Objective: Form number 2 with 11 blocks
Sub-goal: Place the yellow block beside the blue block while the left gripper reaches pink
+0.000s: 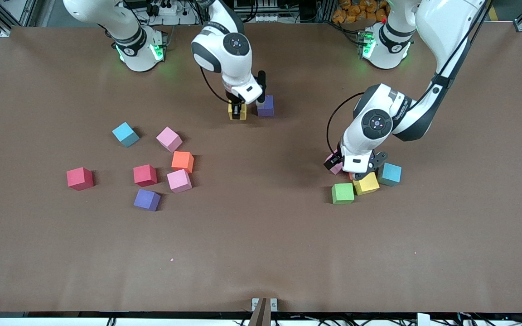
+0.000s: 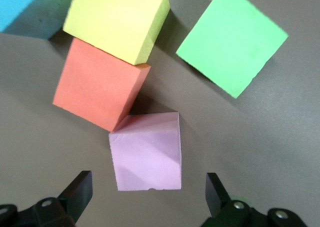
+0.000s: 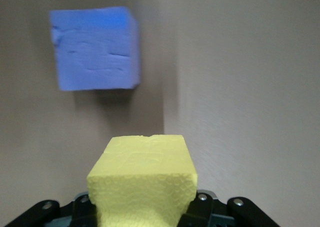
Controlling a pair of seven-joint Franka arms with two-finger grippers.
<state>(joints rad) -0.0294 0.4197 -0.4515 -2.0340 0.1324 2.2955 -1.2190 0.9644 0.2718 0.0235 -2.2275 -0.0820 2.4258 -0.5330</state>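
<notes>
The right gripper (image 1: 237,110) is clamping a yellow block (image 1: 237,113) between its fingers, upper centre of the front view, low over the table (image 1: 261,253). A purple block (image 1: 266,106) is sitting just beside it, toward the left arm's end; in the right wrist view the same yellow block (image 3: 144,179) is filling the lower centre with the purple block (image 3: 95,48) apart from it at upper left.

At right of centre in the front view, the left gripper (image 1: 354,171) is hanging over a tight cluster: a pink block (image 1: 334,164), a second yellow block (image 1: 367,183), a green block (image 1: 342,193) and a light blue block (image 1: 389,174). In the left wrist view its fingers (image 2: 77,191) are standing spread, one at each side of the pink block (image 2: 146,152) and not touching it; a red-orange block (image 2: 100,84) is touching that pink block's corner, with yellow (image 2: 117,21) against it and green (image 2: 232,40) apart.

At centre left of the front view seven loose blocks are lying scattered: light blue (image 1: 125,134), pink (image 1: 169,139), orange (image 1: 182,161), two red (image 1: 145,175) (image 1: 79,178), another pink (image 1: 179,180) and purple (image 1: 147,199).

The right arm is reaching down steeply from its base at upper left; the left arm is bending down from upper right.
</notes>
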